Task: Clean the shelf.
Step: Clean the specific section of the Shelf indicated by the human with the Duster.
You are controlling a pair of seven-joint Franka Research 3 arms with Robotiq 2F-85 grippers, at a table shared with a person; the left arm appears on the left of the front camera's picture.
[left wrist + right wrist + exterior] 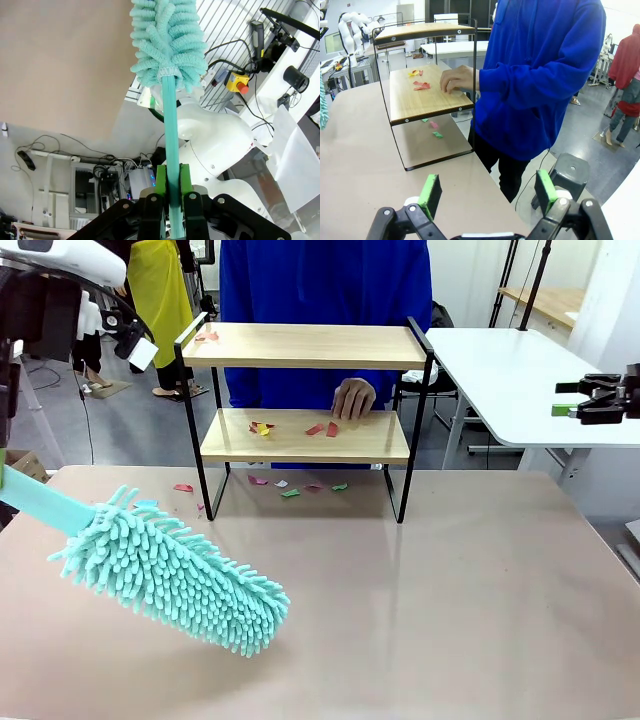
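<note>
The shelf stands at the table's far middle, also seen in the right wrist view as the shelf. Coloured paper scraps lie on its lower board, a few more on the top board's left end, and others on the table beneath it. A person's hand rests on the lower board. My left gripper is shut on the handle of a teal fluffy duster, whose head hangs low over the table's near left. My right gripper is open and holds nothing, off to the right.
The person in a blue hoodie stands right behind the shelf. A white table sits at the back right. The beige tabletop stretches free in front and to the right of the shelf. A dark stool stands beside the person.
</note>
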